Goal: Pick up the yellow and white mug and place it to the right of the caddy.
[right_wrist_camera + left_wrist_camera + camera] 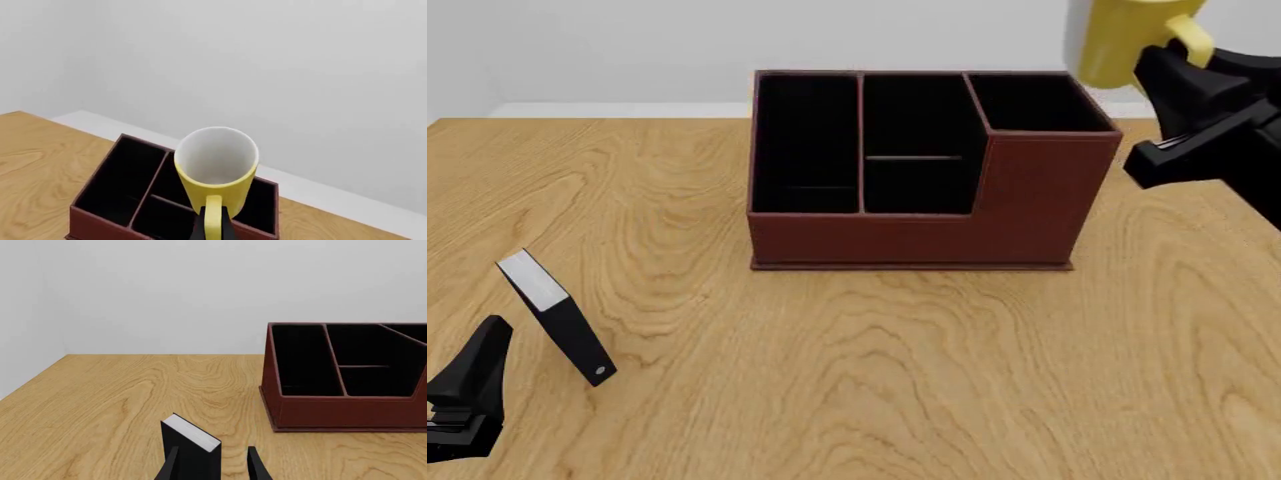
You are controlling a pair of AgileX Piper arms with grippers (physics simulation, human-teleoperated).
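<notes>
Front view, near to far. At 8 o'clock my left gripper [461,400] idles low beside a tilted black-and-white slab [557,315]; its fingers [257,467] stand apart with nothing between them. At centre the caddy [914,225] sits on the table [868,380]. At 1 o'clock my right gripper [1174,70] carries the mug [1121,40] aloft, clamped on its handle, above the caddy's right end.

Step in hand: transport, then set-down. I judge it best to swing the mug toward 3 o'clock, clear of the caddy's tall corner wall, level it, and lower it onto bare wood before letting go.

The right wrist view alone shows the mug's white interior [217,155] and the handle [212,215] held between my fingers. The left wrist view alone shows the left fingers' separation.
</notes>
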